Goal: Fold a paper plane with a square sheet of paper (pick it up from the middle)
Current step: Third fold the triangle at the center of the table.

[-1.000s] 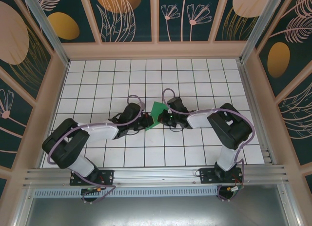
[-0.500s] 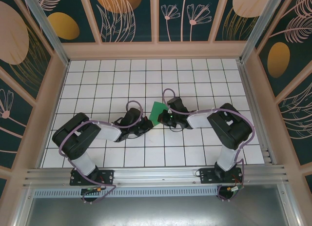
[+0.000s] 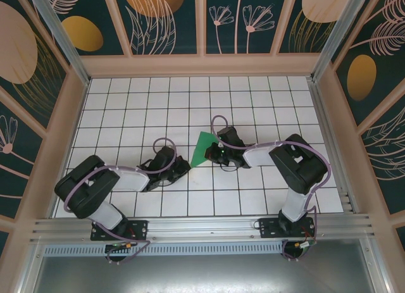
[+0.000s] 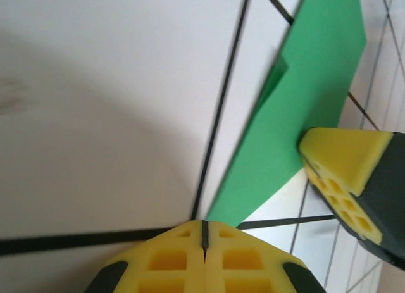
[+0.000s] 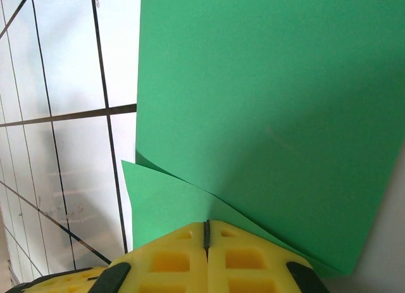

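**Left gripper slides along the sheet, right keeps the fold**

Within the last second the black left gripper with yellow fingertips (image 3: 186, 168) drew back toward the near-left. It slid down along the thin bright-green paper sheet (image 3: 201, 149), and its fingertips were pressed together on nothing. The sheet stayed near the middle of the white grid-tiled tabletop (image 3: 126, 109) and showed from above as a narrow wedge. The right gripper (image 3: 214, 155) had not moved. Its fingertips were closed at the sheet's right edge, where two layers met, apparently pinching them. We judged one crease finished and no dart formed yet. The sheet's near corner lay just ahead of the left fingertips; we could not tell whether they touched.
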Robot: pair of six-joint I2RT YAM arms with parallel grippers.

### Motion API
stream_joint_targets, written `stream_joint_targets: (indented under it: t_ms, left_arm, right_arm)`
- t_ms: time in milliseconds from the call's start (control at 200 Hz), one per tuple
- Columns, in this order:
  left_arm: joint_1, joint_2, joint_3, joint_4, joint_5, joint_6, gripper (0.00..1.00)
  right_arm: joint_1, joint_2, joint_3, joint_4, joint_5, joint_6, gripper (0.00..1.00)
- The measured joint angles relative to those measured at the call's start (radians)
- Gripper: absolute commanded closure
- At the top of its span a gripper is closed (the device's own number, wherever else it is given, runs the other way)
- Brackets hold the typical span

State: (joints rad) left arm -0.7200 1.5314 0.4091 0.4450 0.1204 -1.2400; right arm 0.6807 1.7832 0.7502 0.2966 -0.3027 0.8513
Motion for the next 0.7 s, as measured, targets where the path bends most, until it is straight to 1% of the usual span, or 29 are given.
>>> stream_joint_targets:
  t_ms: [135, 280, 385, 520, 701]
  left_arm:
    - [0.001, -0.089, -0.014, -0.106, -0.04, 0.01, 1.0]
    - [0.001, -0.124, 0.016, -0.117, -0.021, 0.06, 1.0]
    - [0.001, -0.088, 0.069, -0.08, 0.024, 0.087, 1.0]
    - [0.001, 0.019, 0.143, -0.029, 0.08, 0.108, 1.0]
    - [0.001, 0.092, 0.171, -0.042, 0.087, 0.114, 1.0]
  right_arm:
    - [0.0, -0.006, -0.006, 0.002, 0.01, 0.0, 1.0]
    - [0.0, -0.006, -0.007, 0.003, 0.01, 0.0, 1.0]
    - [0.0, -0.006, -0.007, 0.004, 0.01, 0.0, 1.0]
    - [0.0, -0.008, -0.013, 0.013, 0.01, 0.0, 1.0]
    - [0.0, -0.014, -0.014, 0.01, 0.005, -0.014, 1.0]
